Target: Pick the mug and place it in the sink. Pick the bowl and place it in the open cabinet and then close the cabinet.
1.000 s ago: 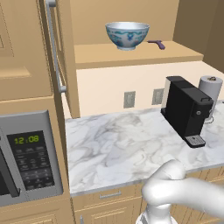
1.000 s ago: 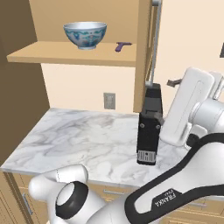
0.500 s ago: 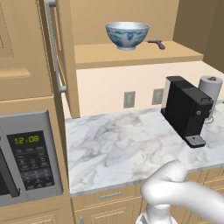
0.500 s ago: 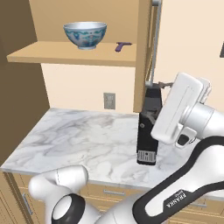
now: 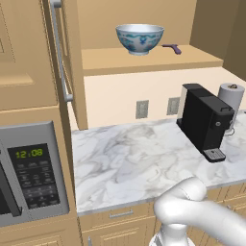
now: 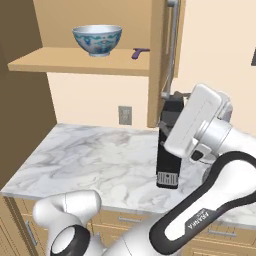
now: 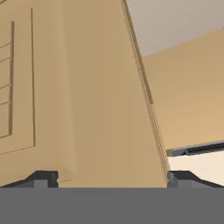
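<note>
Bowl (image 5: 139, 38) stands upright on the shelf (image 5: 144, 60) of the open cabinet (image 6: 159, 60), beside a small purple item (image 6: 140, 51). Bowl placement judged complete; the step in hand is closing the cabinet. The claw (image 7: 111, 177) is spread wide and holds nothing, its tips set apart against the panelled door face (image 7: 87, 109). Next move calls for pressing the door steadily round on its hinge until shut, keeping clear of the coffee machine (image 5: 206, 122) on the counter (image 5: 129, 158).
</note>
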Robot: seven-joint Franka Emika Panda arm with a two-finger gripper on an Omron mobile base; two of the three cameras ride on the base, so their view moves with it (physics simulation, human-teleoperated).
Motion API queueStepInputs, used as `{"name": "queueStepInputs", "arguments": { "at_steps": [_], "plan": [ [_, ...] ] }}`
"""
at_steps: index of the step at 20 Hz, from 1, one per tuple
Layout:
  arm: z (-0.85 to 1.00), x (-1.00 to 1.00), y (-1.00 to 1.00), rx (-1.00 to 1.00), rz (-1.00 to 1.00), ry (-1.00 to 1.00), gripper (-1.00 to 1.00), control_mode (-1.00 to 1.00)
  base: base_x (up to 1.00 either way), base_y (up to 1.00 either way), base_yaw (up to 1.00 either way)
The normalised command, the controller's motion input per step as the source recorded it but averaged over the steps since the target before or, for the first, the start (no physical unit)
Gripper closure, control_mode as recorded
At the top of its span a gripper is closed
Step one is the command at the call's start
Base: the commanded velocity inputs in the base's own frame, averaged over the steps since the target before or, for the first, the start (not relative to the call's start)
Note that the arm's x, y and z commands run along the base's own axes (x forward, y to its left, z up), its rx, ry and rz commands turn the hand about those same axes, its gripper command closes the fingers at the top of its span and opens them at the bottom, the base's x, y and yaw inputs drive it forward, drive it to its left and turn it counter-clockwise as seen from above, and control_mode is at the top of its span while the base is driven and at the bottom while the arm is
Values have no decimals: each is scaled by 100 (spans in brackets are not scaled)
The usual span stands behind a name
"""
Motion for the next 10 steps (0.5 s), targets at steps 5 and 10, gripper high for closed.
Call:
{"name": "queueStepInputs", "arguments": {
  "at_steps": [5,10],
  "plan": [
    [0,3,24,0,2,-6,-100,-100,0,0,0],
    [3,0,52,-3,0,-11,-100,-100,0,0,0]
  ]
}}
